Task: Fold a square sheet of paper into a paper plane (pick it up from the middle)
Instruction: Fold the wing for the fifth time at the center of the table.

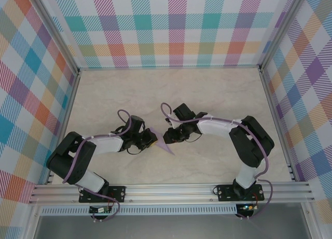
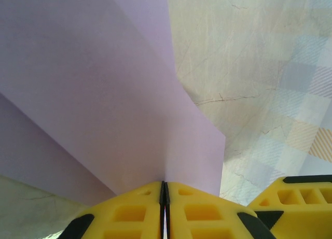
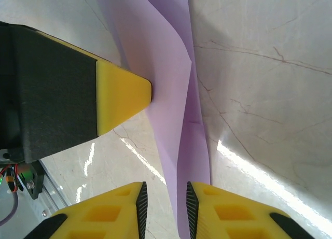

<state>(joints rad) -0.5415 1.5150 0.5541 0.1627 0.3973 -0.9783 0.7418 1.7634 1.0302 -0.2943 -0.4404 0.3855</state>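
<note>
a: pinching the creased paper (image 1: 165, 145), is it, that left gripper (image 2: 164, 190)?
b: yes, jaws together on it, near the middle of the table (image 1: 223, 99). the right gripper (image 3: 164, 195) has its jaws a little apart, with the fold running between them, not squeezed.
a: mid-crease, then?
b: i'd say sharpening a fold. next the right should close on that edge and run along it gently, or it tears.
</note>
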